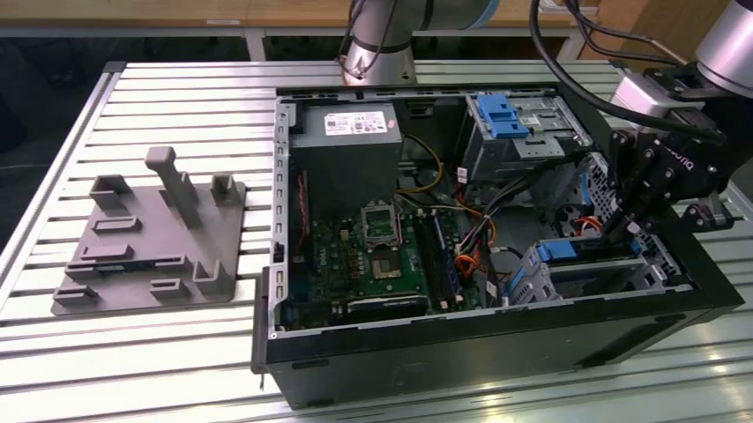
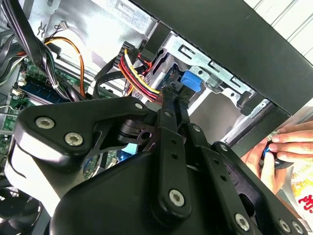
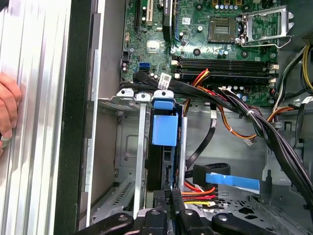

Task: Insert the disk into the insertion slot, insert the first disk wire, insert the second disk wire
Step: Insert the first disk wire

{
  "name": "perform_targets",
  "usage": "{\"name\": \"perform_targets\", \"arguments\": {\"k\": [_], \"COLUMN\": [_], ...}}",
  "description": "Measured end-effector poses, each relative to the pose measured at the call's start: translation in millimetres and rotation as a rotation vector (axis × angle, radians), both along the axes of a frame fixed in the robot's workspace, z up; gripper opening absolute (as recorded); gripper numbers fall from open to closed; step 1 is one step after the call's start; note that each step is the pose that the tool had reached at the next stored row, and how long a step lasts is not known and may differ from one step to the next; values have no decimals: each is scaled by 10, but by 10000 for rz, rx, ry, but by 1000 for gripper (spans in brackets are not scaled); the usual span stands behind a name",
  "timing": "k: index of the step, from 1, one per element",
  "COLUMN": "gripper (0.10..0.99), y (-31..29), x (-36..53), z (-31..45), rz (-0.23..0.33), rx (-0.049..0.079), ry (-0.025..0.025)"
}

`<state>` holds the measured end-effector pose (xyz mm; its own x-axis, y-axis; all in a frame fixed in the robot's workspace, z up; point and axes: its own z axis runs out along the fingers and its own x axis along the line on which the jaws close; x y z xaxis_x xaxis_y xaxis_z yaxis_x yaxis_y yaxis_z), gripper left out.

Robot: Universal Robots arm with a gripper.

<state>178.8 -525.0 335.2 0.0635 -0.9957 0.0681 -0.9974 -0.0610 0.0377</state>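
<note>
Since the disk (image 3: 165,128) already sits on edge in the insertion slot (image 3: 128,147), with its blue carrier tab at the mouth of the cage, I count the first step as done and the first disk wire as the work in hand. My hand (image 3: 168,195) is low inside the computer case (image 1: 495,352), right at the disk's near edge. Its fingers are drawn close together on what looks like the plug of the red and yellow wire (image 3: 199,192). In the second wrist view that bundle (image 2: 134,73) runs straight to the hand (image 2: 171,93). I cannot tell whether the plug has met its socket.

Seating it, as I judge it, calls for a square, gentle push with no sideways drag from the bundle. The black plug on the blue flat cable (image 3: 217,174) lies loose just beside. A person's fingers (image 2: 283,139) rest outside the case wall, so I would keep my motions small.
</note>
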Motion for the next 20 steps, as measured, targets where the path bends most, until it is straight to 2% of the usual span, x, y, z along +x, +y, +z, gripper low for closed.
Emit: {"name": "perform_targets", "arguments": {"k": [20], "gripper": [165], "y": [0], "x": [-3], "z": [-49], "rz": [0], "rx": [82], "ry": [0]}}
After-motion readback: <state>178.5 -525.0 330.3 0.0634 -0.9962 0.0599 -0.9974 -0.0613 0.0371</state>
